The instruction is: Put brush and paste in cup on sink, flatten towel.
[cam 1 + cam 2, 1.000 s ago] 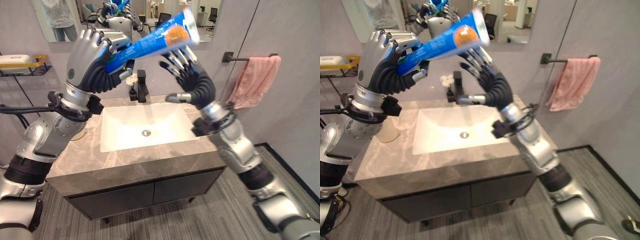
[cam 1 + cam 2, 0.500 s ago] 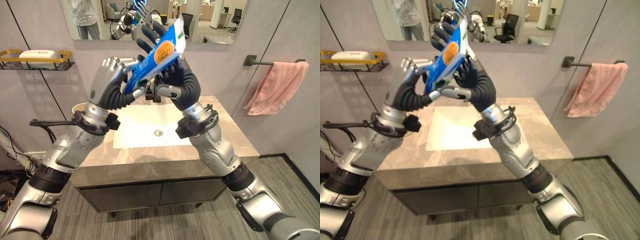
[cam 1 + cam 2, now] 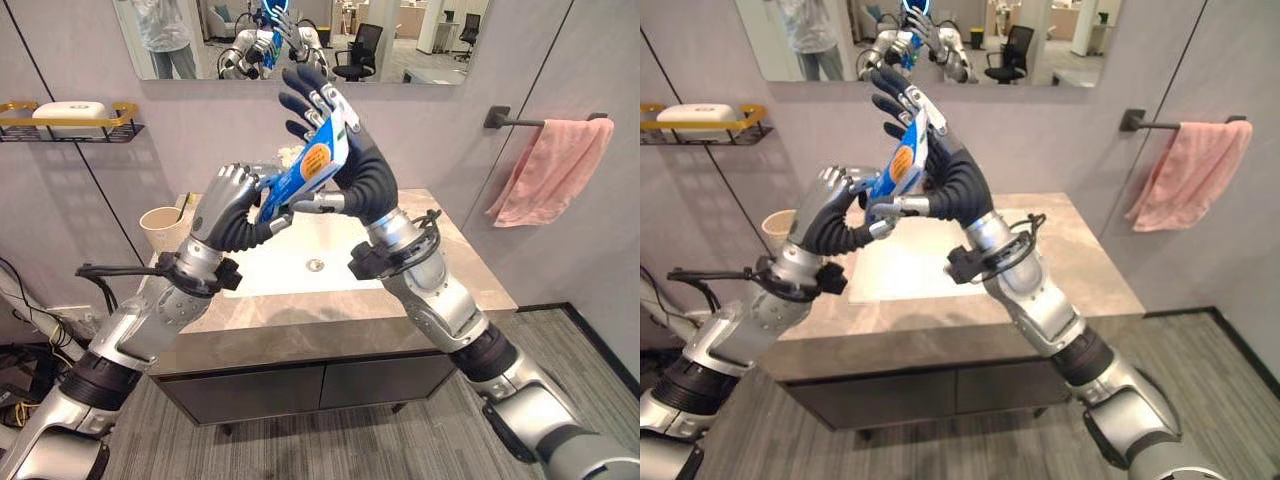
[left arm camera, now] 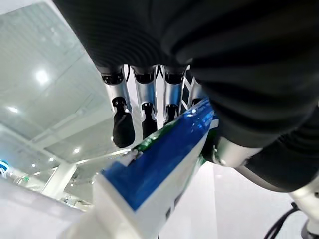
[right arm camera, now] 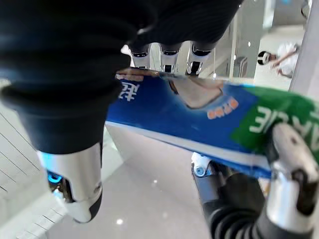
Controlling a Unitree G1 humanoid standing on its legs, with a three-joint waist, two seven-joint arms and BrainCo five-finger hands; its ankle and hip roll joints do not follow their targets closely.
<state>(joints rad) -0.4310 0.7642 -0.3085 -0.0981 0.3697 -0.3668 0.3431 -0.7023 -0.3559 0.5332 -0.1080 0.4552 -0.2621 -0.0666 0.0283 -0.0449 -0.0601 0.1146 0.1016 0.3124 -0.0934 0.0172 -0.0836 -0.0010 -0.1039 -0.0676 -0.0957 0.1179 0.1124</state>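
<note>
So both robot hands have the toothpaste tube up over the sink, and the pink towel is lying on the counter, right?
Not the towel. The left eye view shows the pink towel hanging from the wall bar. The left robot hand and right robot hand do hold the toothpaste tube above the sink.

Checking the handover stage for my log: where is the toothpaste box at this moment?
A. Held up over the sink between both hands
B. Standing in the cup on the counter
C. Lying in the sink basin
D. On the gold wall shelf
A: the toothpaste box is up above the sink, the left hand curled on its lower end and the right hand against its upper part.
</note>
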